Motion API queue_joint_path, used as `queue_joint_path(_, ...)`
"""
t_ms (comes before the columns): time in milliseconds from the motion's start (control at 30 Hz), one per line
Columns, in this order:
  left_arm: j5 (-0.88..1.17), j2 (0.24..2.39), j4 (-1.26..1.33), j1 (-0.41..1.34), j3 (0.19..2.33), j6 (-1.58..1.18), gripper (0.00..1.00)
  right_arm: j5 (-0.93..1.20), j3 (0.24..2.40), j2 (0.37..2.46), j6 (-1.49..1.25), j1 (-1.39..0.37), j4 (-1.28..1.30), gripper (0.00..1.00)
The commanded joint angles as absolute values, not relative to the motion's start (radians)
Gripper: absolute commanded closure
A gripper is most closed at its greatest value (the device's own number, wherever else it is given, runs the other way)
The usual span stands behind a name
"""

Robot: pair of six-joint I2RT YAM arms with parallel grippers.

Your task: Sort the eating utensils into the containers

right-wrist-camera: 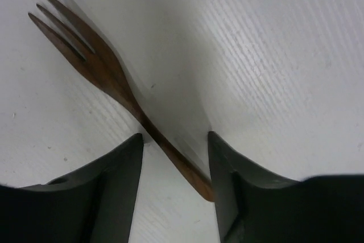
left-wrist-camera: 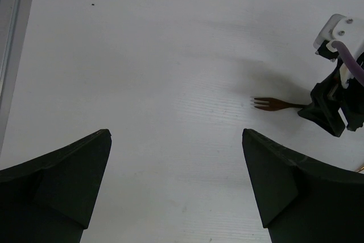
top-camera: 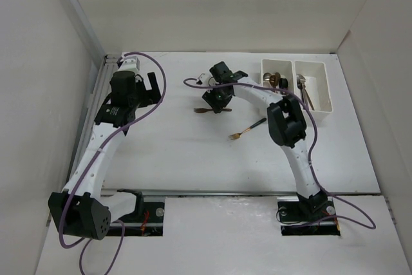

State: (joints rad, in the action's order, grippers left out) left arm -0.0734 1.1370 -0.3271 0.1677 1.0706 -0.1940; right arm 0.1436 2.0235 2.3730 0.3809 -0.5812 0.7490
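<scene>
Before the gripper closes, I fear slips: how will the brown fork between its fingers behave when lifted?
The brown fork looks thin and wooden, so probably stiff and light. Its handle crosses the right gripper diagonally, so it may pivot or slip when squeezed. Lying flat, it shouldn't roll.

Two loose forks (top-camera: 246, 131), two white bins (top-camera: 318, 98), two arms (top-camera: 96, 152)

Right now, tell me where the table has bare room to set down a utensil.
Free: the table stretch between the left gripper and the brown fork, and the wide near strip this side of the gold fork. Crowded: the far right, where the right gripper, both forks and the bins bunch.
</scene>
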Motion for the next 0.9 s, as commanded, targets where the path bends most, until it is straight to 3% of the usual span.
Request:
queue_joint_path(0, -0.069, 1.129, -0.295, 0.158, 1.08, -0.206, 0.0, 0.092, 1.964, 2.358, 0.371, -0.603, 0.796, 0.47)
queue_joint_path(33, -0.069, 1.129, -0.295, 0.158, 1.08, -0.206, 0.0, 0.092, 1.963, 2.367, 0.371, -0.603, 0.796, 0.6)
queue_joint_path(100, -0.069, 1.129, -0.295, 0.158, 1.08, -0.206, 0.0, 0.115, 1.976, 2.384, 0.371, -0.613, 0.796, 0.78)
queue_joint_path(133, -0.069, 1.129, -0.295, 0.158, 1.08, -0.206, 0.0, 0.115, 1.991, 2.384, 0.356, -0.614, 0.796, 1.0)
queue_joint_path(267, -0.069, 1.129, -0.295, 0.158, 1.08, -0.206, 0.0, 0.182, 1.944, 2.334, 0.308, -0.624, 0.7, 1.0)
queue_joint_path(333, -0.069, 1.129, -0.304, 0.158, 1.08, -0.206, 0.0, 0.222, 1.864, 2.161, 0.235, -0.614, 0.558, 1.0)
queue_joint_path(533, -0.069, 1.129, -0.304, 0.149, 1.08, -0.206, 0.0, 0.313, 1.824, 1.903, 0.034, -0.525, 0.307, 1.0)
queue_joint_path(700, -0.069, 1.129, -0.313, 0.14, 1.08, -0.215, 0.0, 0.065, 1.734, 1.72, -0.055, -0.332, 0.189, 1.0)
queue_joint_path(867, -0.06, 1.109, -0.304, 0.13, 1.071, -0.224, 0.0, -0.141, 1.691, 1.698, -0.037, -0.095, 0.362, 1.0)
